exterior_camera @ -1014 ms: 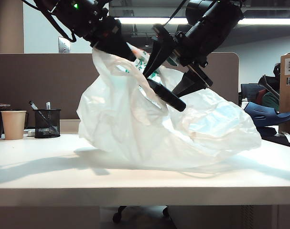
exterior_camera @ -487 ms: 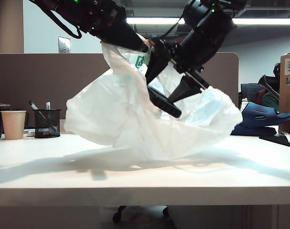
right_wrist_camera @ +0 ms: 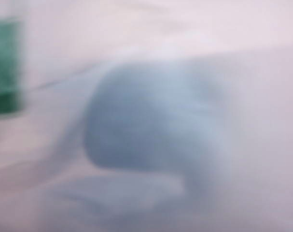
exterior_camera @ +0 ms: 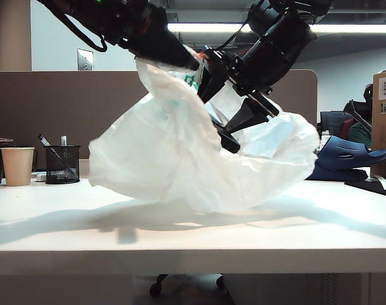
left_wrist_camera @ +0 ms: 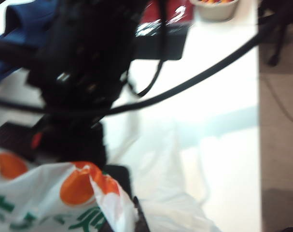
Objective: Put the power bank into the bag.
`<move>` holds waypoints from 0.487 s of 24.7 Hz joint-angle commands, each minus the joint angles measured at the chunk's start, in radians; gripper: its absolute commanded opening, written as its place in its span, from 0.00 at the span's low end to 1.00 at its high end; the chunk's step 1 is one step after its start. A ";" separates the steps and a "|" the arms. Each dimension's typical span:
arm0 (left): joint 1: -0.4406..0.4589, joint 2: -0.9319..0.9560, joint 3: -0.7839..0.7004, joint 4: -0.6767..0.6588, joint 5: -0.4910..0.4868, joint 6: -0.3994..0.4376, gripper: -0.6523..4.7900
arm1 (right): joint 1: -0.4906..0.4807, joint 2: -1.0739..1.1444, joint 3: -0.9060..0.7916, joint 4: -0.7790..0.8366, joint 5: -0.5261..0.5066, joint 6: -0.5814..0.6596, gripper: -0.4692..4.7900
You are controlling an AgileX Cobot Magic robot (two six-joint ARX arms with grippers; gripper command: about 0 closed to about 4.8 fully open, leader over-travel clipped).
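Your left gripper (exterior_camera: 191,62): clamped on the bag's (exterior_camera: 180,159) upper edge, holding it above the table (exterior_camera: 193,235) | your right gripper (exterior_camera: 227,136): holding the power bank (exterior_camera: 229,141), lowered into the bag's mouth.

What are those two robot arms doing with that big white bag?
The left gripper is shut on the top of the bag, holding it up over the table. The right gripper reaches into the bag's mouth with the black power bank, which is partly inside.
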 commanded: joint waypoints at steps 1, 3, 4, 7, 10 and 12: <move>0.000 -0.005 0.005 0.020 0.043 0.004 0.11 | 0.002 0.008 0.008 0.046 -0.009 0.008 0.49; 0.000 -0.005 0.005 0.020 0.045 0.004 0.11 | 0.002 0.015 0.008 0.048 -0.004 0.008 0.49; 0.000 -0.005 0.005 0.020 0.045 0.003 0.11 | 0.002 0.016 0.008 0.050 -0.004 0.008 0.49; 0.003 -0.005 0.005 0.013 0.062 0.004 0.11 | -0.005 0.027 0.008 0.106 -0.001 0.042 0.49; 0.005 -0.004 0.005 0.033 0.025 0.005 0.11 | -0.004 0.027 0.008 0.094 -0.029 0.064 0.49; 0.005 -0.004 0.005 0.057 -0.036 0.005 0.11 | 0.000 0.029 0.008 0.069 -0.035 0.064 0.49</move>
